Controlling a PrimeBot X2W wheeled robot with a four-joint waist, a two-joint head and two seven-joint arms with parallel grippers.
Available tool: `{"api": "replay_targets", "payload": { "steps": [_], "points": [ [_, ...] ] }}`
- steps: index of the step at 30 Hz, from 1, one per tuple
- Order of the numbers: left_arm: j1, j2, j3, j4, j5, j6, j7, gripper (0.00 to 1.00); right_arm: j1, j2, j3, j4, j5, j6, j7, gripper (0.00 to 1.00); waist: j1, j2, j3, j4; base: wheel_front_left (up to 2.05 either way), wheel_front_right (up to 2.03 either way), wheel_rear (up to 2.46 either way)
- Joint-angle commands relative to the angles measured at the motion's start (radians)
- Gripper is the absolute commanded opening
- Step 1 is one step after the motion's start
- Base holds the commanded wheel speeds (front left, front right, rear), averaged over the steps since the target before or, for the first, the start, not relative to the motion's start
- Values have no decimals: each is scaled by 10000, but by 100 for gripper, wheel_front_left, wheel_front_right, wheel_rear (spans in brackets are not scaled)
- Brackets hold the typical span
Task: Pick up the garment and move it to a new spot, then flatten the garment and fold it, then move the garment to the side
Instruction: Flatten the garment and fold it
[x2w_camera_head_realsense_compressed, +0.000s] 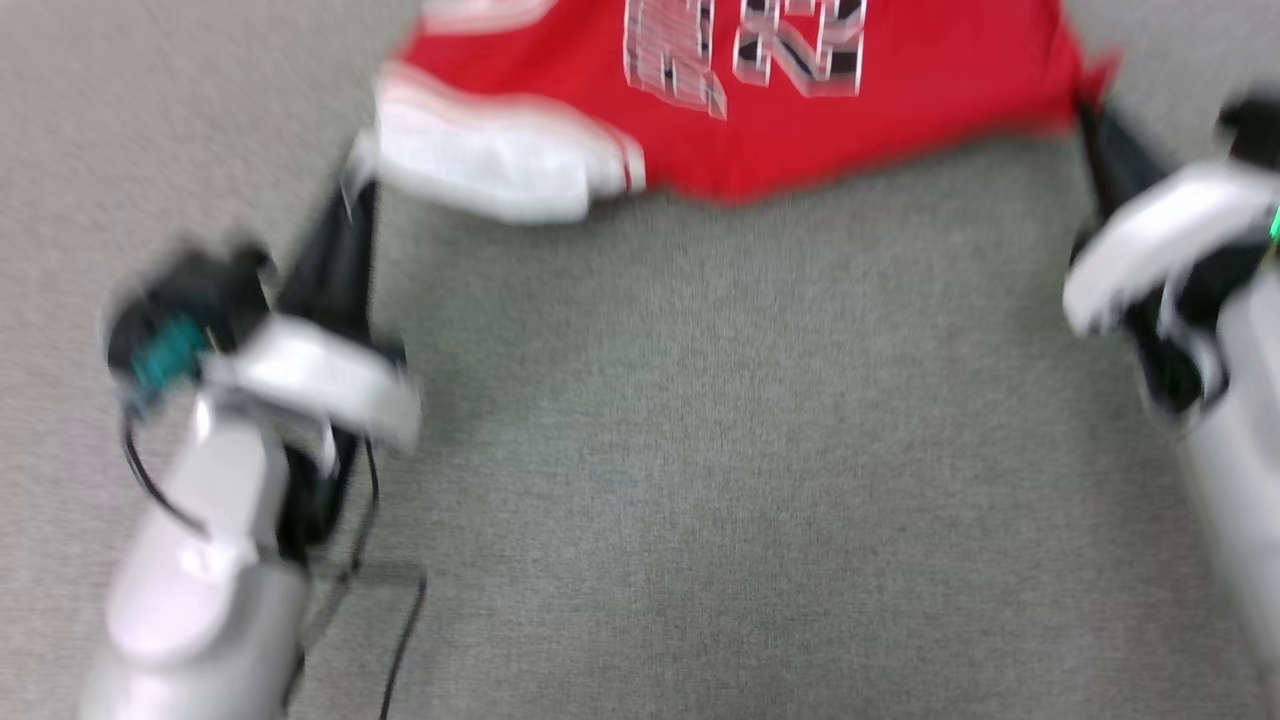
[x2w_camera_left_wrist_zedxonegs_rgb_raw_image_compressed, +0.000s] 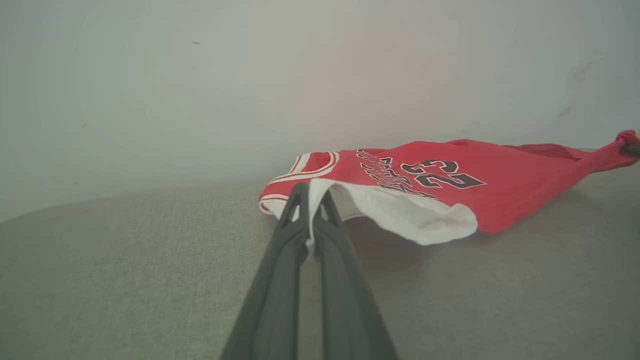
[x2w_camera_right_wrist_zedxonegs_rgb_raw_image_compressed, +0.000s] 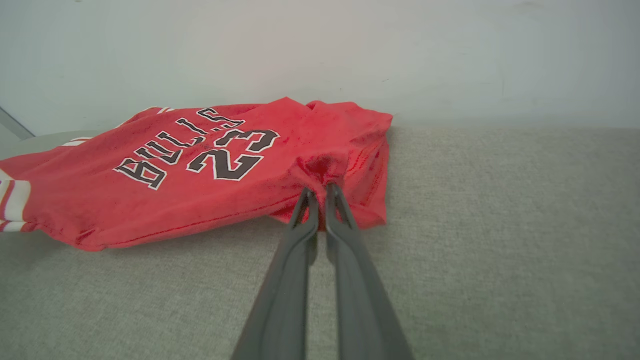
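Grey carpet (x2w_camera_head_realsense_compressed: 640, 450) below a pale wall (x2w_camera_left_wrist_zedxonegs_rgb_raw_image_compressed: 200, 75) carries one red shirt (x2w_camera_head_realsense_compressed: 800, 130) near its far edge, stretched between two grippers, the left gripper (x2w_camera_left_wrist_zedxonegs_rgb_raw_image_compressed: 311, 200) clamped on its white sleeve (x2w_camera_left_wrist_zedxonegs_rgb_raw_image_compressed: 415, 220), the right gripper (x2w_camera_right_wrist_zedxonegs_rgb_raw_image_compressed: 320, 192) on bunched red fabric.

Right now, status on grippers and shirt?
Left gripper shut on shirt sleeve. Right gripper shut on its red corner. Shirt stretched between them. Nothing seen in the way.
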Motion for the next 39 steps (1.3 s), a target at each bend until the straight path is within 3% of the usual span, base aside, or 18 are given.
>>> {"api": "replay_targets", "payload": {
  "steps": [1,15,25,35,39],
  "points": [
    [485,57,-46,-156,-63,61,73,0,428,-122,53,-96,251,-11,70,0,3,0,-811,79,0,0,0],
    [4924,767,-496,-1932,-623,429,1612,0,4159,-553,367,-1244,2133,-11,1227,0,3,0,-2812,118,0,0,0],
    [6892,1257,-1216,-3218,-885,264,2744,0,6139,-900,-157,-2227,2670,-10,1933,0,3,0,-3636,218,0,0,0],
    [8377,1745,-1993,-4354,-1596,-100,4163,0,8672,-1577,-855,-4174,3053,-10,3706,0,3,0,-4109,211,0,0,0],
    [8600,1935,-1987,-4737,-1879,-182,4424,0,9530,-1503,-1374,-4981,3251,-10,4269,0,3,0,-4120,169,0,0,0]
  ]
}}
